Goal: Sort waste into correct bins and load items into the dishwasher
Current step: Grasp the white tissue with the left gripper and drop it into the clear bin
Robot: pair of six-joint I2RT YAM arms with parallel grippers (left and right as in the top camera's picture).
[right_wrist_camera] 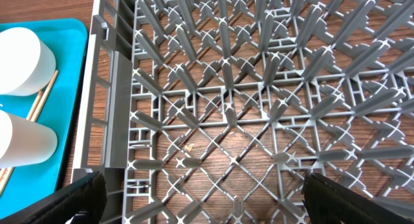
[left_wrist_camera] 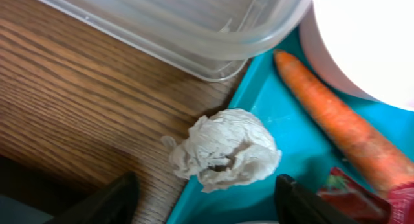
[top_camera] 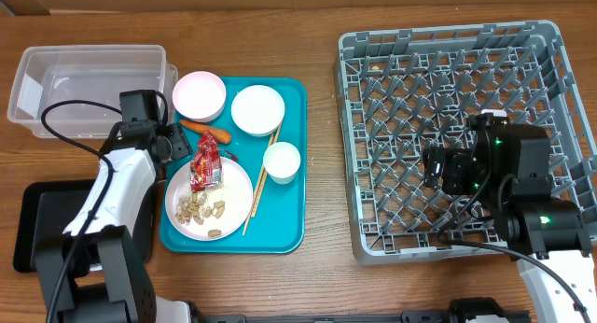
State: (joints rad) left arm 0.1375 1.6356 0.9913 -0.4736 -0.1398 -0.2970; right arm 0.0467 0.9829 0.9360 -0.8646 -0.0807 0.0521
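Currently the left pincer (left_wrist_camera: 206,185) gapes empty over the scrap (left_wrist_camera: 226,149). Over the rack (right_wrist_camera: 246,88), the right pincer (right_wrist_camera: 204,188) likewise.

White left arm (top_camera: 117,183), black-and-white right arm (top_camera: 522,174) (green lights glowing).

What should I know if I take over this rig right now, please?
Left gripper: open, fingers either side of the crumpled scrap at the teal tray's edge.
Right gripper: open, empty, over the dish rack.
On the teal tray: wrapper and peanuts on the plate, carrot, two bowls, cup, chopsticks.
Done: nothing; clear tub and rack look empty.
Left: all waste to bins, all tableware into the rack.
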